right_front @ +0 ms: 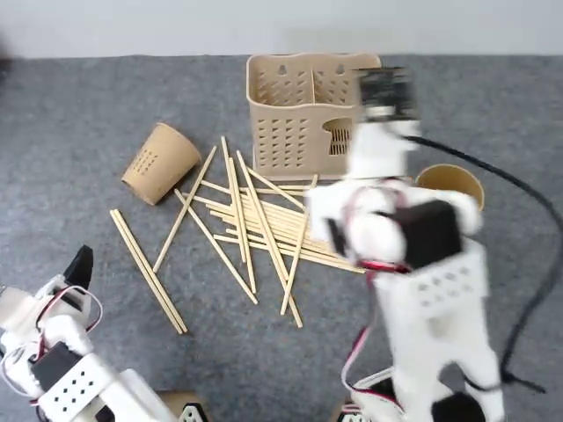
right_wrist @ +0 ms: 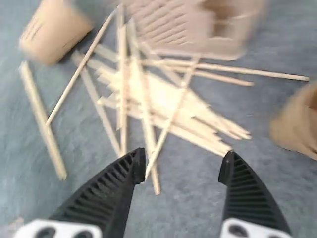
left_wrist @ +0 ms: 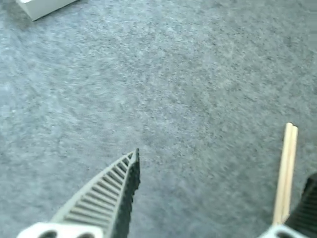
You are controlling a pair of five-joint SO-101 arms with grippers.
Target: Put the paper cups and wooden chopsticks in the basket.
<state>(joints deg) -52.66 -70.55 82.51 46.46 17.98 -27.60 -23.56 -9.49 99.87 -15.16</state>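
While lying loose on the grey mat [right_front: 264, 369], heaped crosswise just in front of the basket [right_front: 312, 114]: wooden chopsticks [right_front: 264, 224], most slanting toward the right arm's side, a few crossing over them. Set apart from the heap, toward the left arm's side: one more pair of chopsticks [right_front: 147, 268], side by side and touching, slanted. Beyond that pair, tipped on its side near the heap's farthest sticks: a paper cup [right_front: 160, 163]. On the basket's other side, near it, mouth upward and partly hidden behind the right arm [right_front: 422, 264]: a second paper cup [right_front: 450, 180]. Basket itself upright near the mat's far edge, with perforated walls and two compartments. Above the near edge of the heap: right gripper [right_wrist: 184, 157], jaws partly open, holding nothing. Low over the mat's near corner: left gripper [left_wrist: 223, 168], jaws wide apart, holding nothing; on the mat beneath, just beside one finger, the end of the separate pair.
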